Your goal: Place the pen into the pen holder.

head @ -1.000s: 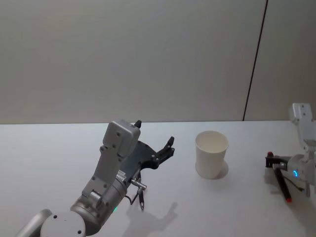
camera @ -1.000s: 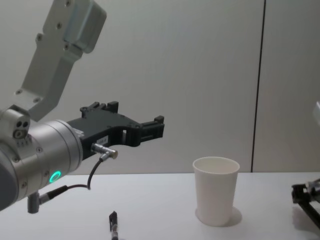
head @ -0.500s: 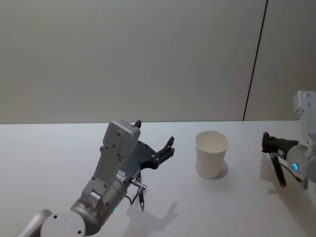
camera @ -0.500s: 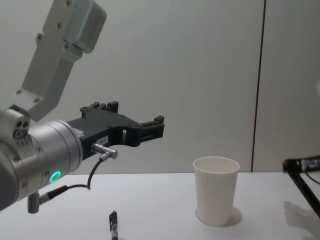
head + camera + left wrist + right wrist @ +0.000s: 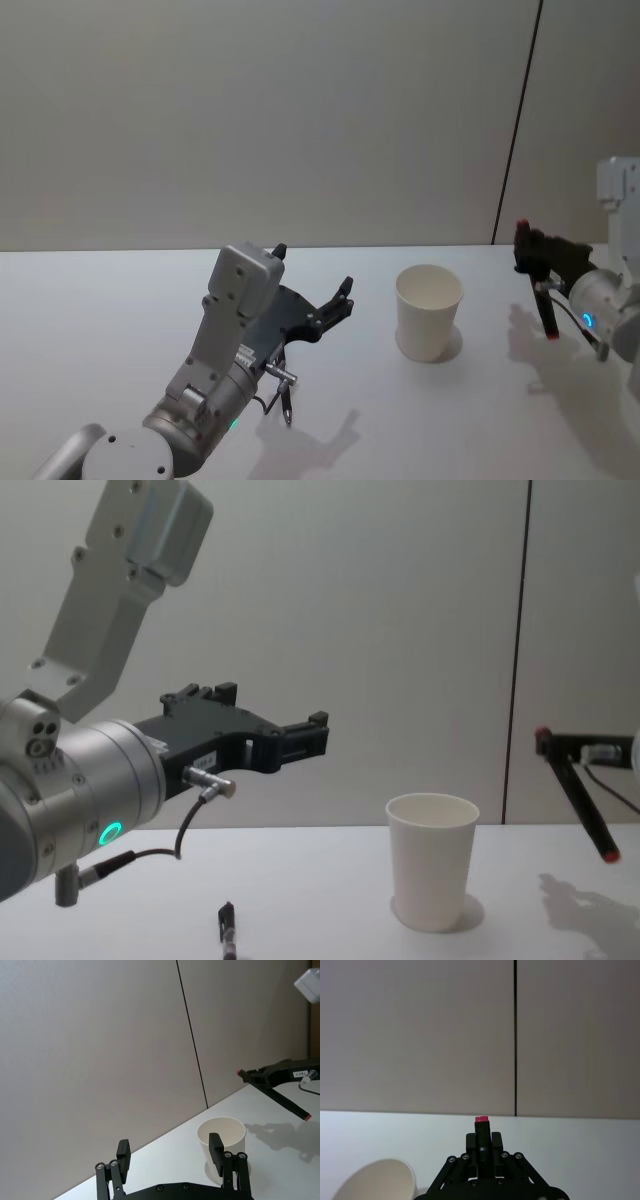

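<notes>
I count one white paper cup (image 5: 429, 311) here. Pens are two: one black pen with red ends (image 5: 581, 801), and one small dark pen (image 5: 228, 932), if I read this little one correctly. Grippers are also two, the left gripper (image 5: 314, 268) and the right gripper (image 5: 526, 250). There is one white table (image 5: 100, 300).
</notes>
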